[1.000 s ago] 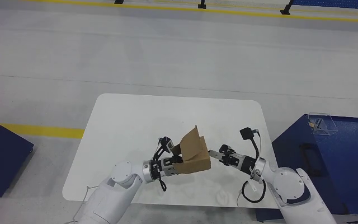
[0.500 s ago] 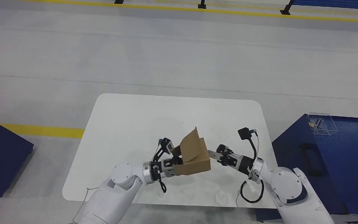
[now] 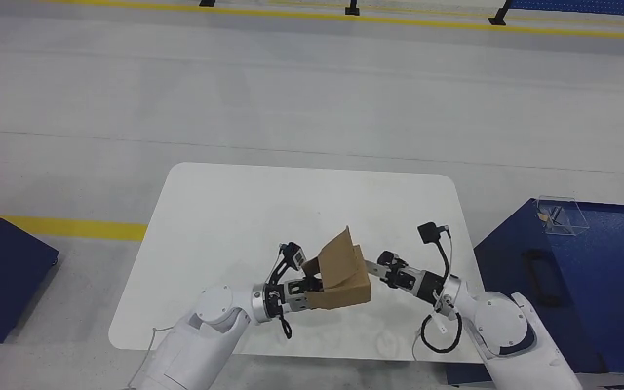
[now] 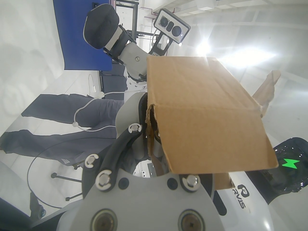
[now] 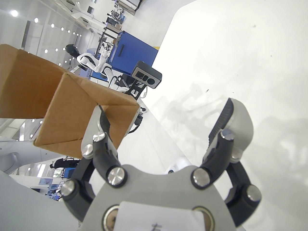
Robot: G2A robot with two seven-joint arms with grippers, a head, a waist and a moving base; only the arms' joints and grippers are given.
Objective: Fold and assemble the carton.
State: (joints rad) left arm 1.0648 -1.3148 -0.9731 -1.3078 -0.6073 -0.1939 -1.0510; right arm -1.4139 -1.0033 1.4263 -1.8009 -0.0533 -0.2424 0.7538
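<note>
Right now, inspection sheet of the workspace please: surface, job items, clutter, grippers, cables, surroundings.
surface: white table, rounded corners, a few dark specks.
job's things: brown carton, partly folded, one flap up, held between the arms.
clutter: nothing seen.
grippers: left gripper shut on the carton; right gripper open, one finger against the carton's side.
cables: black cable looped at the right wrist.
surroundings: blue cabinet beside the table; yellow floor line.
</note>
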